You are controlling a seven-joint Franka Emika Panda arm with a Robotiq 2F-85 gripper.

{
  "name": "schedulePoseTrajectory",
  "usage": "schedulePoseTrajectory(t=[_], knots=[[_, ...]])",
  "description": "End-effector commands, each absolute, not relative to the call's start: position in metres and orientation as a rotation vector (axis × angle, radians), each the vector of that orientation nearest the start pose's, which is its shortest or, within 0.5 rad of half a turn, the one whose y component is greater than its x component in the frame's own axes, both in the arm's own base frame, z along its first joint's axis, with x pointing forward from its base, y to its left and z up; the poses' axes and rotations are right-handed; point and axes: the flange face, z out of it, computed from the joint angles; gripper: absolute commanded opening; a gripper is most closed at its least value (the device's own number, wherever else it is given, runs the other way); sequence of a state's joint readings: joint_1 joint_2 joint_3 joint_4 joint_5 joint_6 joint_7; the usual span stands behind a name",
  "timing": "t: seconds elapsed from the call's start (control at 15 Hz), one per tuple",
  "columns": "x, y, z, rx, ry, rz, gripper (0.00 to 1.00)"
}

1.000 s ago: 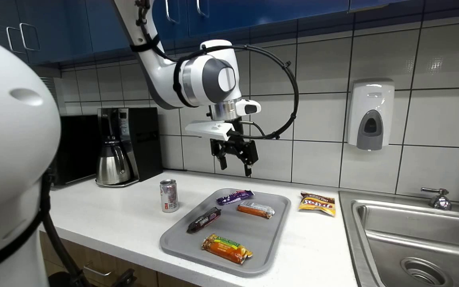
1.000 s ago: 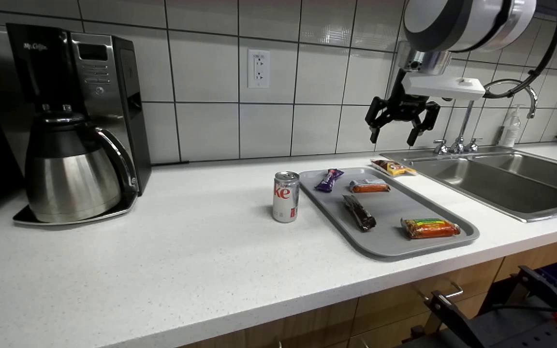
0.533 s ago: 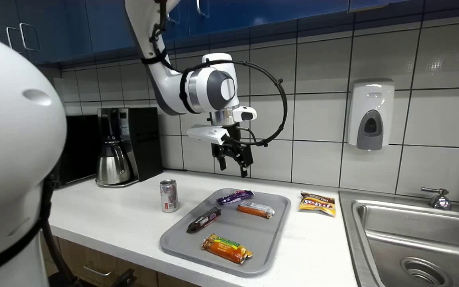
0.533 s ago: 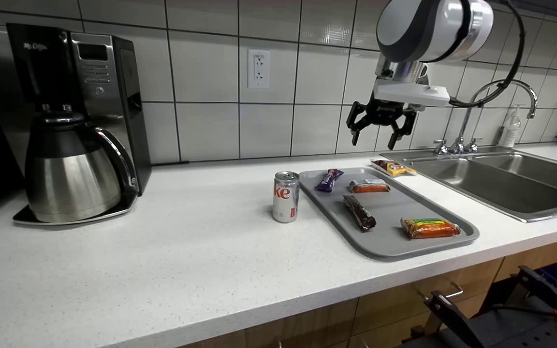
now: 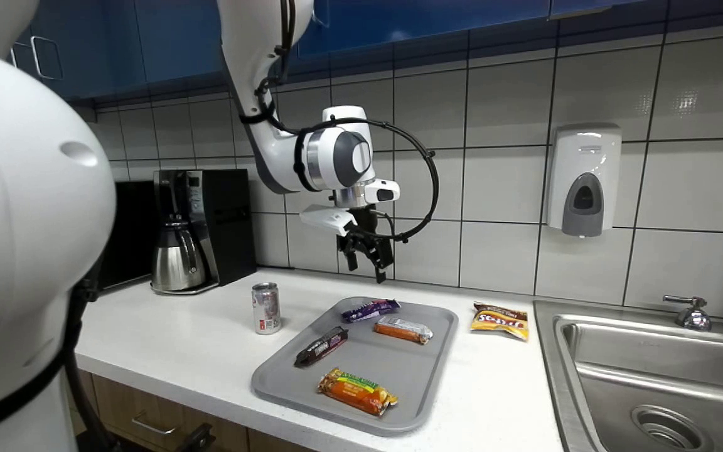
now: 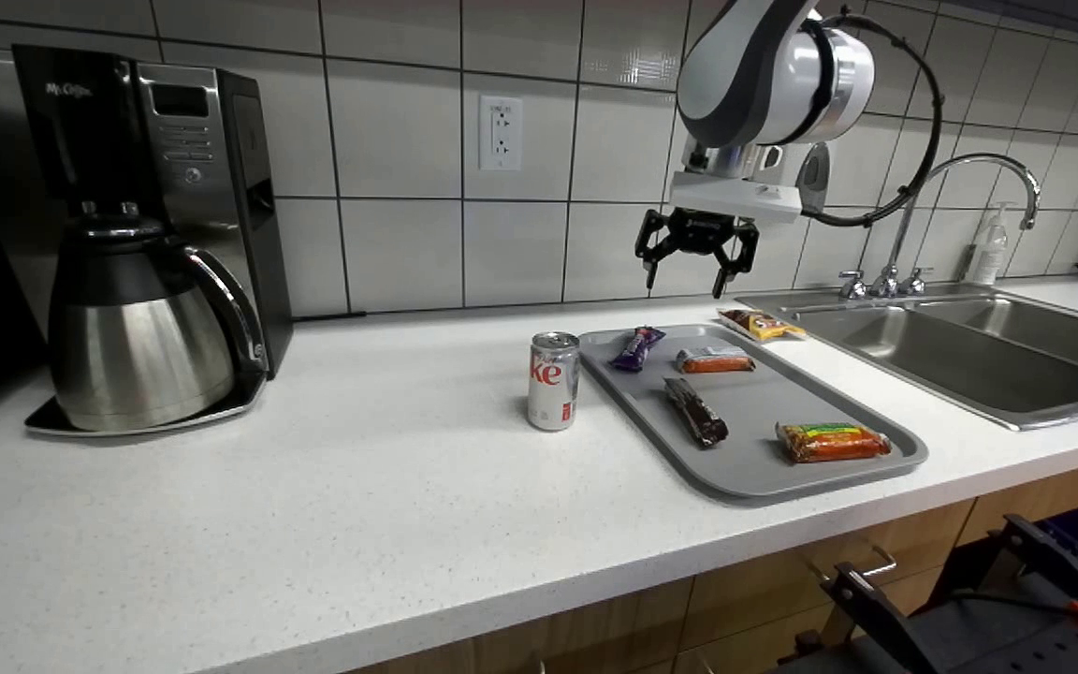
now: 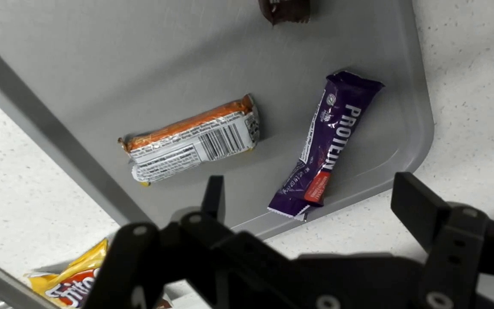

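Clearly empty end effector (image 5: 366, 274), wide apart above the tray (image 5: 405, 370)

Nothing sits between the fingers (image 7: 419, 210), which stand well separated; the end effector hangs near the tray's 12 o'clock end in an exterior view, touching nothing. Nearest, it seems, is the purple bar (image 7: 328, 146), flat by a corner of the tray. In the wrist view the bar runs from about 1 o'clock to 7, while the fingers face each other along 9 to 3. A sound grip would probably want a slight turn, so they meet along 10 to 4, across its narrow width, at mid-length rather than on the crimped end. A slow, straight descent and light squeeze seem wise: the wrapper looks thin.

Counting, with the tray as clock face in an exterior view: four bars, the purple bar at 12, silver bar (image 5: 403, 329) at 2, orange bar (image 5: 357, 392) at 6, brown bar (image 5: 322, 346) at 10. Outside it, one can (image 5: 267, 307) stands on the tabletop (image 5: 211, 333) towards 10, one chip bag (image 5: 499, 320) lies between 2 and 3, and one sink (image 5: 641, 364) is set in towards 3. One coffee maker (image 6: 193, 187) sits farther off, also towards 10.
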State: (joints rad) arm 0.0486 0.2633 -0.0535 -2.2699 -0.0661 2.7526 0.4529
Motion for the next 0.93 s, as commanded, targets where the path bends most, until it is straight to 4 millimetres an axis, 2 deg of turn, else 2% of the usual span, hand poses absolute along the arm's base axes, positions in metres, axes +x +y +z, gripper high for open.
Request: schedulePoseTrajectory(t=[0.0, 0.4, 0.87], knots=[[0.586, 0.008, 0.254, -3.056, 0.695, -0.323, 1.0], [0.614, 0.02, 0.229, -3.073, 0.724, -0.271, 1.0], [0.644, 0.024, 0.205, -3.093, 0.771, -0.224, 1.0]])
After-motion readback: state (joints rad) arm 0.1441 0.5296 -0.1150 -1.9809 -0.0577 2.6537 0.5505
